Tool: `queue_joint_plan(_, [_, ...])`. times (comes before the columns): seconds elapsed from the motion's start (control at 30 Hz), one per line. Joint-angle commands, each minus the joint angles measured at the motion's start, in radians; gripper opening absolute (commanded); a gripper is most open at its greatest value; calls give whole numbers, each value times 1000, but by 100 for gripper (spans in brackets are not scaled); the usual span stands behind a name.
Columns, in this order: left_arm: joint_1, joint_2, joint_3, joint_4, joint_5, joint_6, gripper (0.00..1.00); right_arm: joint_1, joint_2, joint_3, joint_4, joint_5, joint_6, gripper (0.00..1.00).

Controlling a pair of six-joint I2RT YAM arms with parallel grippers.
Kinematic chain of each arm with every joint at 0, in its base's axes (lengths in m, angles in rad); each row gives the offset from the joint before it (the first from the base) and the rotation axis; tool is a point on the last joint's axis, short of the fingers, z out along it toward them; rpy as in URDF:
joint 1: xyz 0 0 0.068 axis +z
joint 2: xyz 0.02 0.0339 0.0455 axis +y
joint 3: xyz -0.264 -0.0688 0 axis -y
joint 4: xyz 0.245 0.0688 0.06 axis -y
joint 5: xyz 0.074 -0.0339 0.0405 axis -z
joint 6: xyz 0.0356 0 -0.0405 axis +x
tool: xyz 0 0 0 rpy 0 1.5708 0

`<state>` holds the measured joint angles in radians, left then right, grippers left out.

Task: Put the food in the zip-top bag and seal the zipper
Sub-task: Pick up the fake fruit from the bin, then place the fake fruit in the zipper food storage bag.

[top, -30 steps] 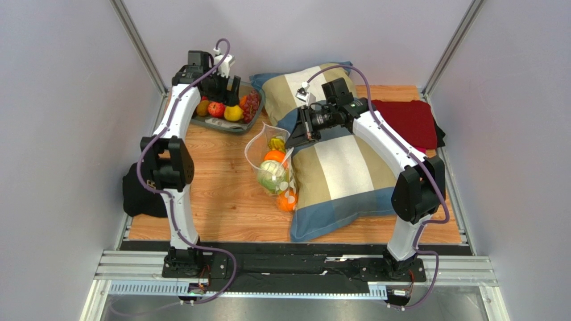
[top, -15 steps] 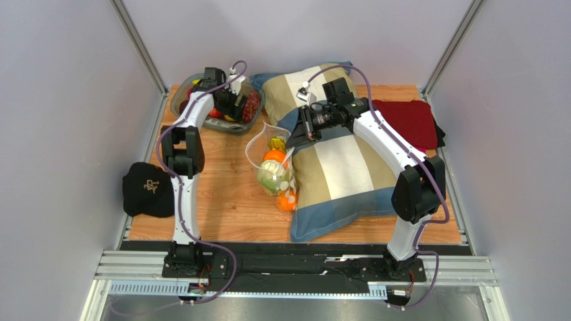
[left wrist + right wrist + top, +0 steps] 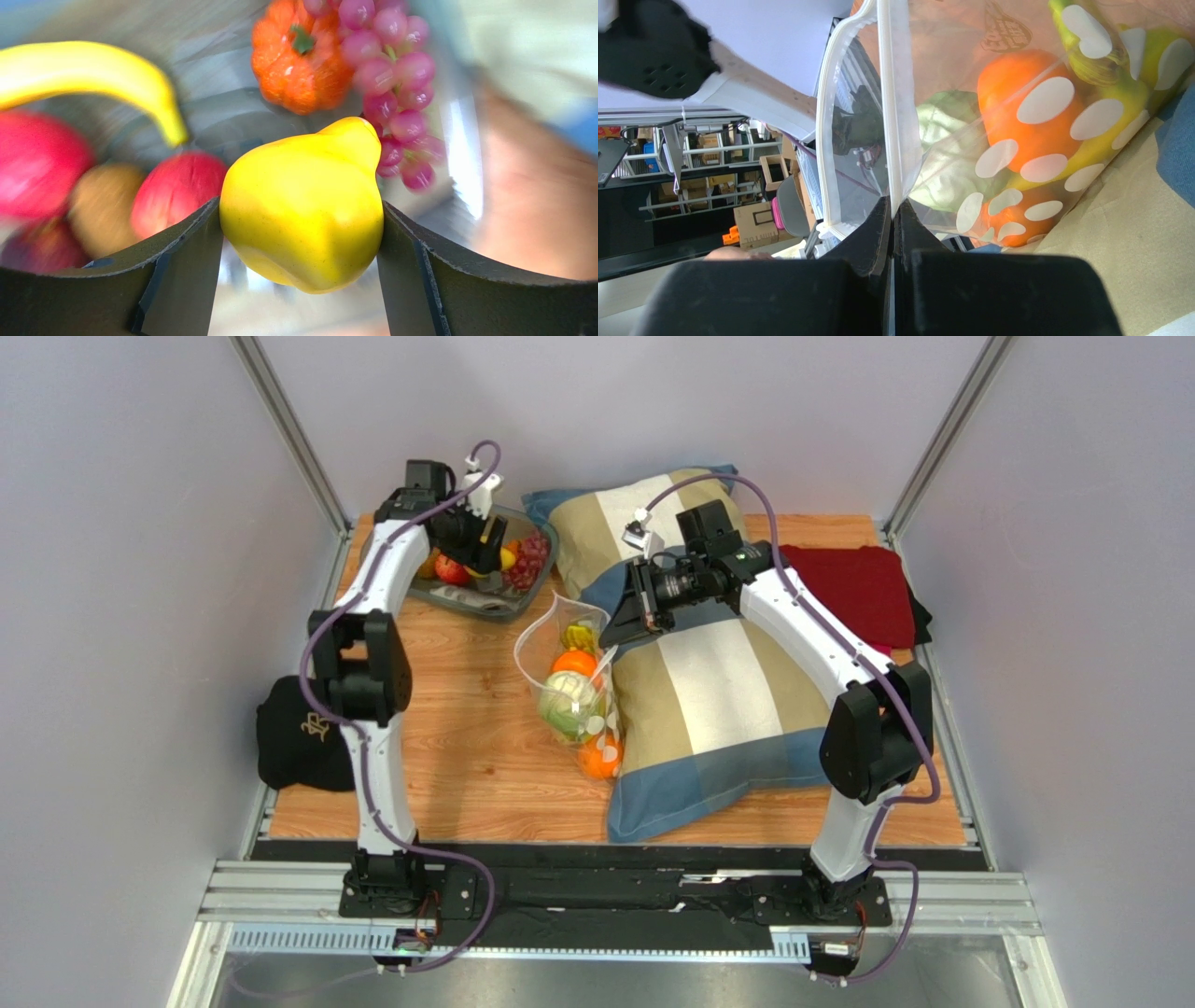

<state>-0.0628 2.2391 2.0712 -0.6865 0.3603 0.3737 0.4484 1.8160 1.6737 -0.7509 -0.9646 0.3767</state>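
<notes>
Roughly halfway, by my judgement: the zip-top bag (image 3: 568, 686) lies against the left edge of the pillow (image 3: 716, 686), mouth toward the far end. Through its dotted film the right wrist view shows an orange (image 3: 1025, 119), green cabbage (image 3: 948, 161) and a yellow banana (image 3: 1109, 133) already inside. One more orange (image 3: 601, 756) sits at the bag's closed end, near the pillow's near-left corner. The right gripper (image 3: 892, 224) is pressed together on the bag's mouth edge, pinching the film where the zipper (image 3: 887, 105) runs into the jaws, and the mouth gapes open, so sealing has not begun. Off the pillow's far-left corner stands the grey bowl (image 3: 484, 602), and the left gripper (image 3: 298, 210) is down in it, its fingers (image 3: 189, 252) set against both sides of the yellow pear (image 3: 309, 182). Whether the pear has left the bowl floor I cannot tell. Around it in the bowl remain a banana (image 3: 84, 70), red apples (image 3: 175, 192), dark red grapes (image 3: 393, 91) and a small orange (image 3: 298, 59) pumpkin. Left to do, as I read it: carry these across to the bag, then close the zipper.
</notes>
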Motion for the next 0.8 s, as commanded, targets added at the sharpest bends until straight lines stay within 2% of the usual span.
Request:
queue_joint_plan(0.0, [-12,-361,-71,-4,216,-99,37,-5,-4,4,13,-17,-7,0])
queue_joint_plan(0.1, [-48,-537,-129,-76,308,-113,36,-5,2,17,13,-19,-5,0])
queue_joint_plan(0.3, [-210,-749,-296,-137,328,-99,38,-7,2,21,12,-22,1,0])
queue_joint_plan(0.53, [-340,-765,-439,-180,260,-81,38,-5,-7,17,16,-25,2,0])
queue_joint_plan(0.77, [-376,-658,-404,-222,184,-79,46,-5,-9,17,15,-28,4,0])
